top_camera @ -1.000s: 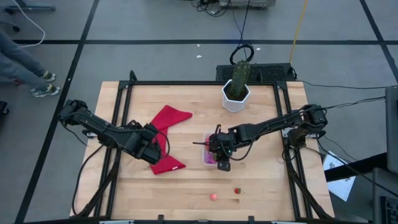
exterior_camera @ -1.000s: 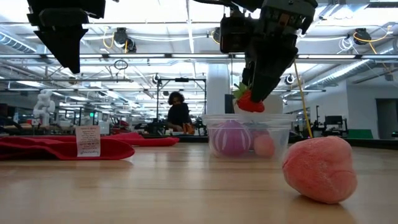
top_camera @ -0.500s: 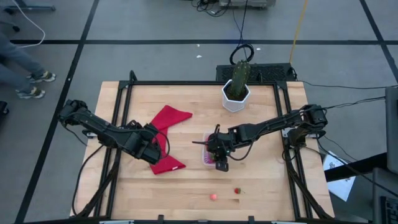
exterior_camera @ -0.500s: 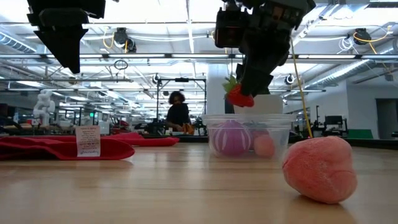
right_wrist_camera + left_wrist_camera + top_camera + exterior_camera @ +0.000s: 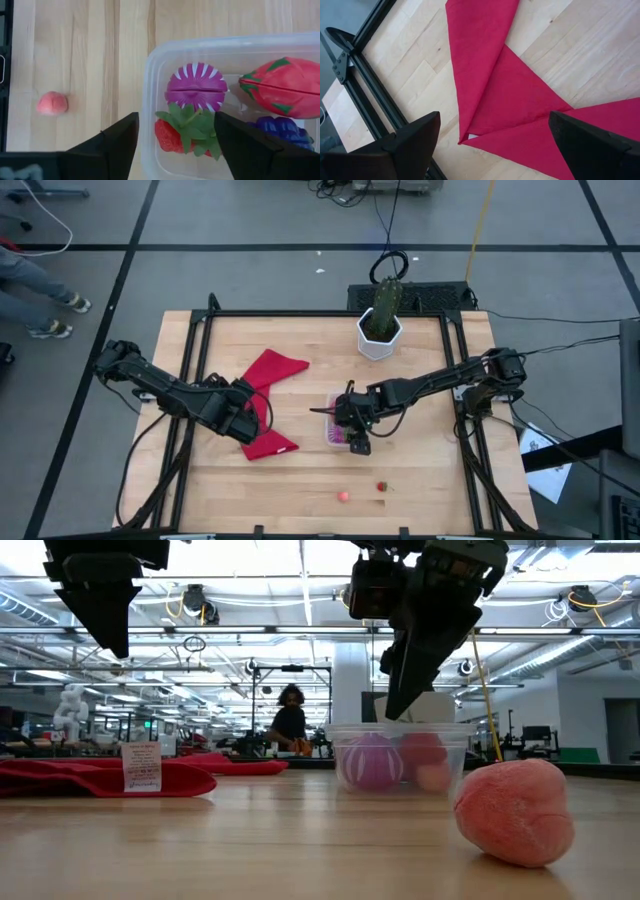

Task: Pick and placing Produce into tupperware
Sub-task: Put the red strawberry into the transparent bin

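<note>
Produce is still left at the near edge of the bench: a pink piece (image 5: 343,496) and, just beside it, a small red one (image 5: 380,486), both well apart from the arms. The pink piece (image 5: 514,810) fills the foreground of the low view.

Farther in, near the middle of the bench, the clear container (image 5: 336,432) is seen with the right gripper (image 5: 356,442) above it. A second ago a strawberry was pinched between its fingers above the rim; now the fingers are spread apart and nothing is held. The strawberry (image 5: 182,132) lies inside the container (image 5: 150,100), against its wall, beside a purple piece (image 5: 196,87), a red-and-green piece (image 5: 282,86) and dark purple grapes (image 5: 279,127). This drop is judged done, and the two loose pieces are probably to be fetched next.

Toward the left edge, the left gripper (image 5: 247,420) is held wide open and empty over the red cloth (image 5: 271,402). At the far edge stands a white pot (image 5: 380,335) with a green plant.
</note>
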